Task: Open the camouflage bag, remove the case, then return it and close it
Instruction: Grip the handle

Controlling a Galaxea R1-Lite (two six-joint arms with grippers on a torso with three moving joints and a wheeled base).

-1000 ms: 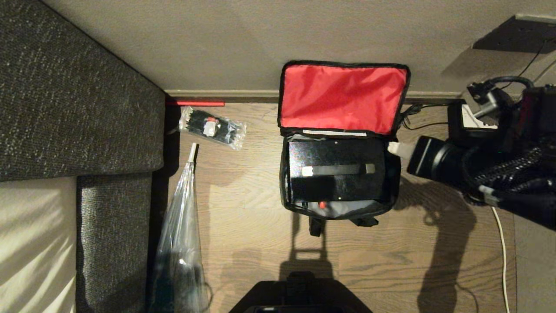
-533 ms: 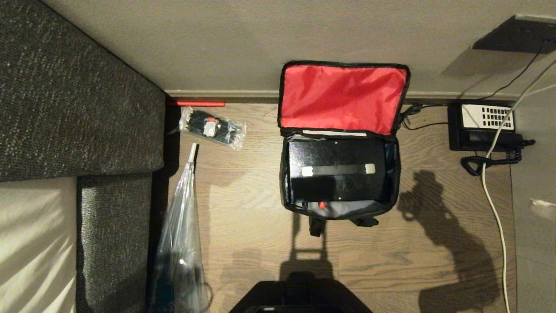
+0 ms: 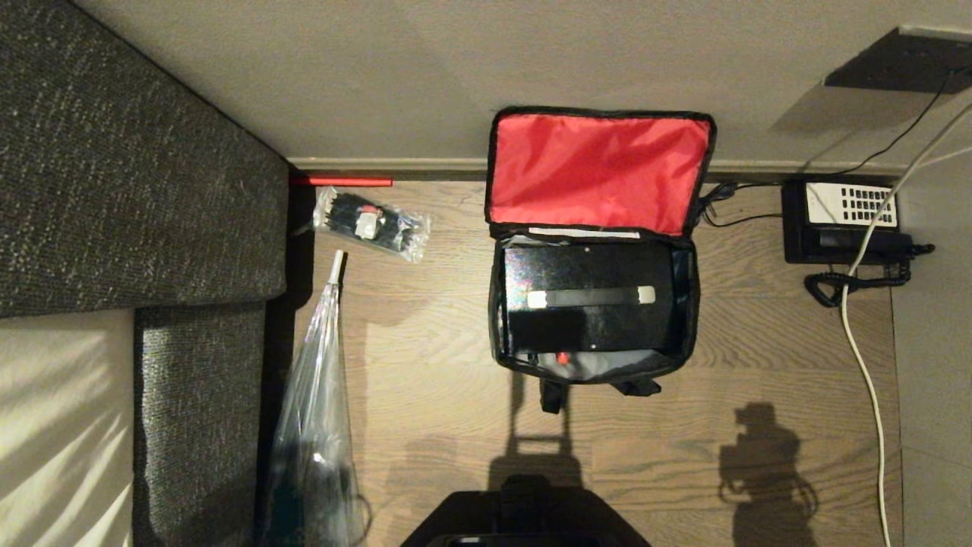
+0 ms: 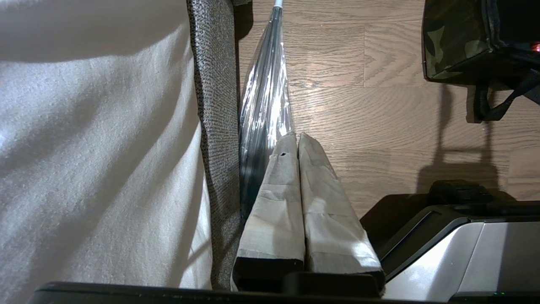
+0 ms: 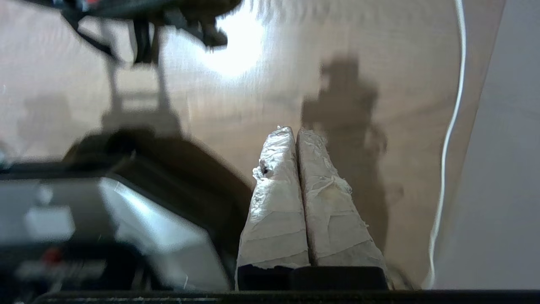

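The camouflage bag stands open on the wooden floor against the wall, its red-lined lid flipped back. The glossy black case lies inside it, handle with pale ends up. A camouflage corner of the bag also shows in the left wrist view. Neither arm appears in the head view. My left gripper hangs shut and empty beside the sofa edge. Over bare floor near my base, my right gripper is shut and empty as well.
A dark sofa with a pale cushion fills the left. A clear-wrapped umbrella and a small clear packet lie left of the bag. A black telephone and a white cable sit at the right.
My right arm has pulled back from beside the bag's right side and out of the head view; only its shadow shows on the floor. Bag and case have not moved.
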